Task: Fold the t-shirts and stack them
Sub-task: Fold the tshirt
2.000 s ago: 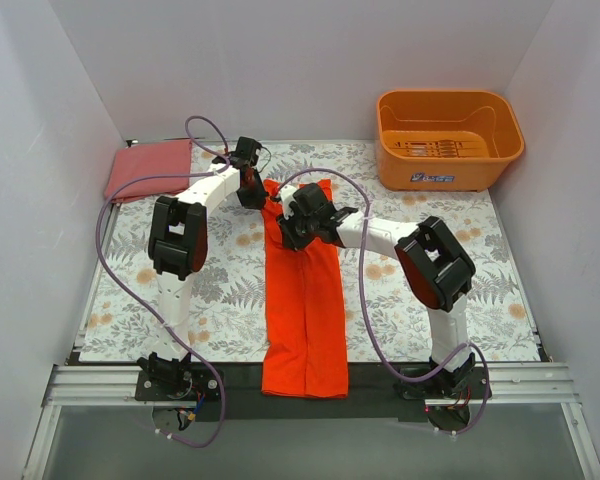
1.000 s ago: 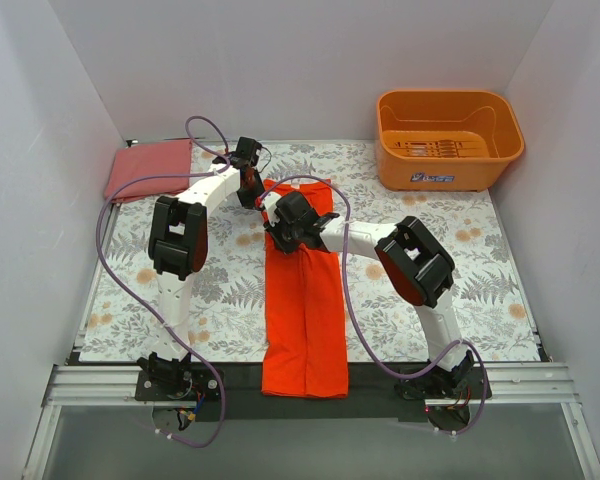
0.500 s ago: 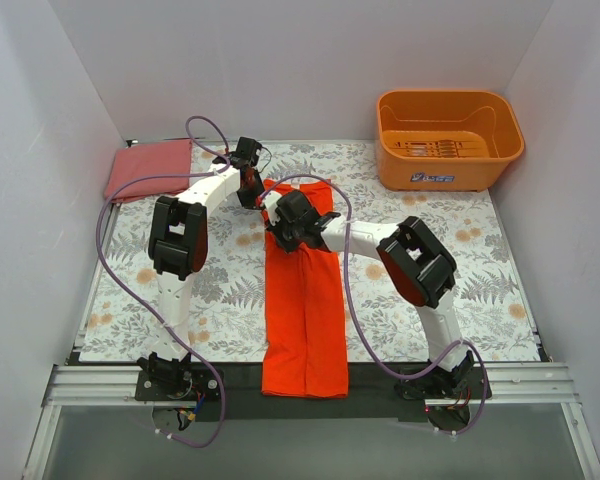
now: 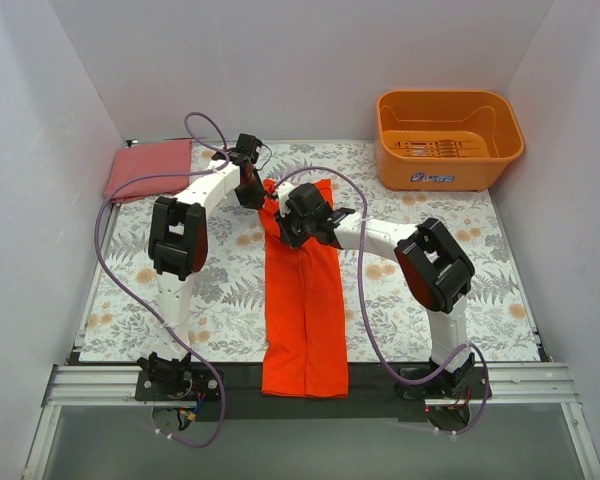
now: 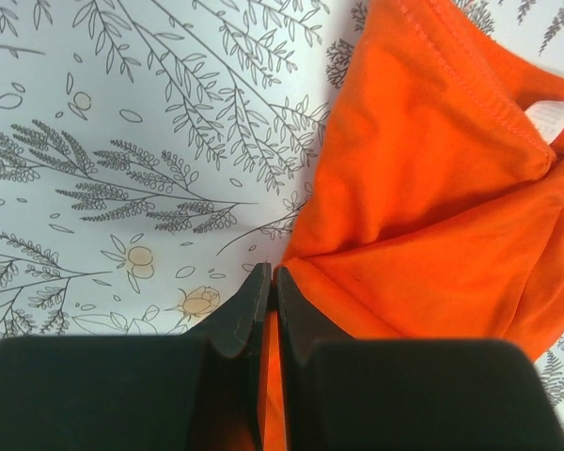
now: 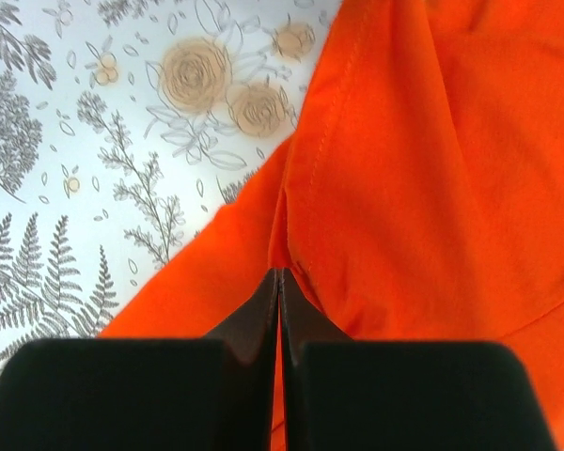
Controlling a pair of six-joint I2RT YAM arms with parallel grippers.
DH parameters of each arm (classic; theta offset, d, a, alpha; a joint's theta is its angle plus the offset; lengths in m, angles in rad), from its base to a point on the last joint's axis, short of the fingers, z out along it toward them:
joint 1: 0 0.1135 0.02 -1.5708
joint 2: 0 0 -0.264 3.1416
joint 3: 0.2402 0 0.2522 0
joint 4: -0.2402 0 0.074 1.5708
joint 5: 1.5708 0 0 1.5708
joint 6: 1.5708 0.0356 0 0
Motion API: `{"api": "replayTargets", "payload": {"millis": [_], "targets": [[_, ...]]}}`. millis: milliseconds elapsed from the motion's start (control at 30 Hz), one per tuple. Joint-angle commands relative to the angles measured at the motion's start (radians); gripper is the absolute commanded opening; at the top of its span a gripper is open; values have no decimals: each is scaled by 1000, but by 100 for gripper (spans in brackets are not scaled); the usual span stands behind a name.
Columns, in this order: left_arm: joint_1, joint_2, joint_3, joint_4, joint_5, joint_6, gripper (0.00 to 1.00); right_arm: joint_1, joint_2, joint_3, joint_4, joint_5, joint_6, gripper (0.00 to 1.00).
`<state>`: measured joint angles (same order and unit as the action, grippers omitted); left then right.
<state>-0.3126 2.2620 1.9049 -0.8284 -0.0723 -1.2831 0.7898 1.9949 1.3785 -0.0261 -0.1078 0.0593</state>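
Observation:
A vivid orange-red t-shirt lies folded lengthwise as a long strip down the middle of the floral mat, its lower end over the near edge. My left gripper is at its top left corner, shut on the cloth edge; the left wrist view shows the jaws closed with orange cloth between them. My right gripper is just below and to the right, shut on a raised fold with a seam; its tips meet on that fold. A duller pinkish-red t-shirt lies as a folded rectangle at the far left corner.
A rigid orange plastic tub stands at the far right corner. The floral mat covers the table between white walls. Purple cables loop off both arms. A metal rail runs along the near edge.
My right gripper has closed on the shirt's fold, and the right arm has since shifted a little to the right with the cloth. The left gripper has barely moved.

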Motion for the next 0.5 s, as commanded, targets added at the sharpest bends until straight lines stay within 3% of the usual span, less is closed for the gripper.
{"api": "replayTargets", "payload": {"millis": [0, 467], "targets": [[-3, -73, 37, -37, -14, -22, 0, -23, -56, -33, 35, -33, 69, 1], [-32, 22, 178, -92, 9, -42, 0, -121, -97, -171, 181, -202, 212, 1]]}}
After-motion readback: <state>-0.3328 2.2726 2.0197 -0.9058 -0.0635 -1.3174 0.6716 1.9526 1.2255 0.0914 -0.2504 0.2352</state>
